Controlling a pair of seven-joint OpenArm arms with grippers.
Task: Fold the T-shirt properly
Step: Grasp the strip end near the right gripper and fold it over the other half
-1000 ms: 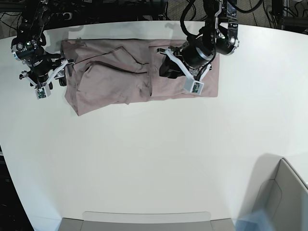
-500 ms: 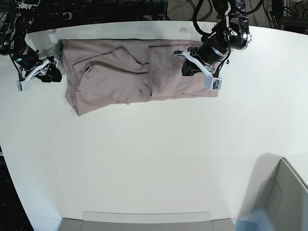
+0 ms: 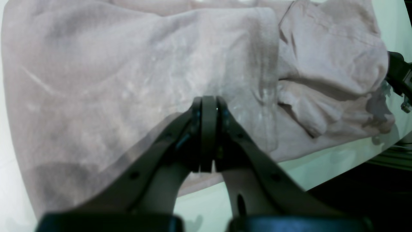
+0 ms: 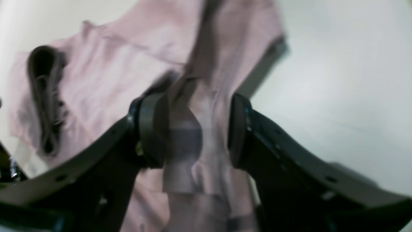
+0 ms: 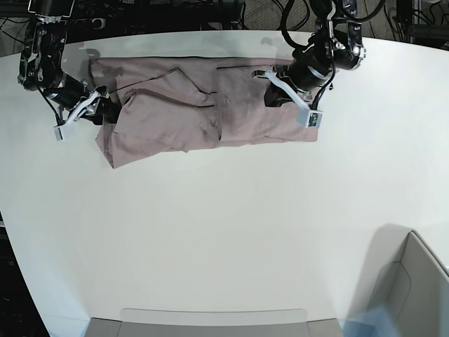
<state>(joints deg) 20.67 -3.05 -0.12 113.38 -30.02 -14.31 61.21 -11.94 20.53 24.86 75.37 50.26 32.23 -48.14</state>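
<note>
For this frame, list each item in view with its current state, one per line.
T-shirt: lying flat on the table, partly folded, wrinkled.
Left gripper: shut, empty, above the shirt.
Right gripper: open, cloth between its fingers.
Table: white, bearing the shirt at its far edge.

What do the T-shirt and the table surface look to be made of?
T-shirt: soft matte knit cloth, probably cotton jersey; it wrinkles, folds and drapes limply, with stitched hems in the left wrist view.
Table: smooth white hard surface, likely laminate or painted board; it is faintly glossy, without grain.
</note>
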